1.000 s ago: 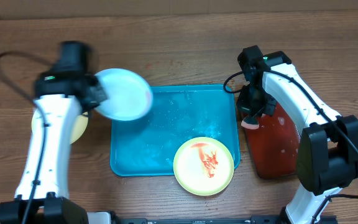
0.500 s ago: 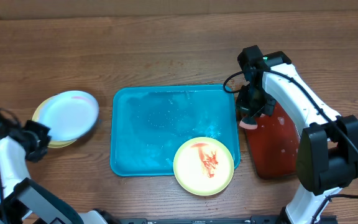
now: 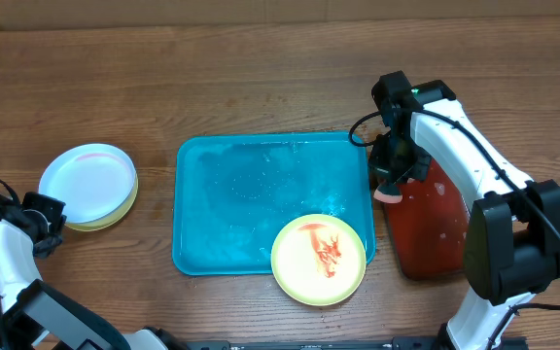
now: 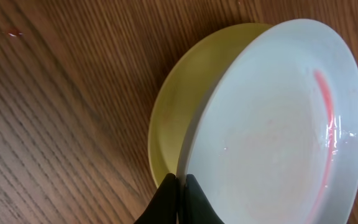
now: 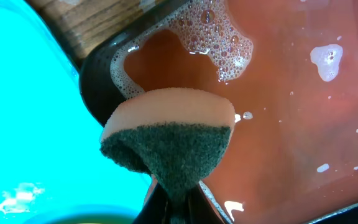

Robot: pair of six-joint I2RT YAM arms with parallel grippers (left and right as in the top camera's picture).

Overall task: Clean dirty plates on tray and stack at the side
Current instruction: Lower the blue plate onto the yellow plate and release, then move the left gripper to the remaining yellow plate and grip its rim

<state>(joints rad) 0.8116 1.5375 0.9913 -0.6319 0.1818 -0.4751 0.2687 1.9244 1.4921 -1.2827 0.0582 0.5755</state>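
At the far left, your left gripper [image 4: 179, 186] was closed down to a thin slit. The near rim of the pale blue-white plate [image 3: 86, 180] was nipped between its fingertips. That plate lay on top of a pale yellow plate [image 4: 173, 112], shifted off-centre so a crescent of yellow showed along one side. Both sat on the wooden table [image 3: 261, 78], to the left of the turquoise tray [image 3: 231, 194] and apart from it. A thin red smear [image 4: 325, 118] ran along the inside of the blue-white plate's rim on the side away from your fingers.

The turquoise tray lay in the middle of the table, its floor wet and glistening. A second yellow plate [image 3: 290, 270] sat at the tray's front right corner, overlapping the rim there. It had an orange-red sauce smear [image 3: 324, 251] across its middle.

Further right, your right gripper [image 5: 174, 198] was clamped shut on a sponge [image 5: 166, 124], pinching the dark green scouring side so it bunched, with the peach foam side away from the fingers. The sponge hung at the left edge of the black-rimmed red tray [image 5: 95, 87], just right of the turquoise tray. That red tray held reddish water with patches of suds [image 5: 219, 43].
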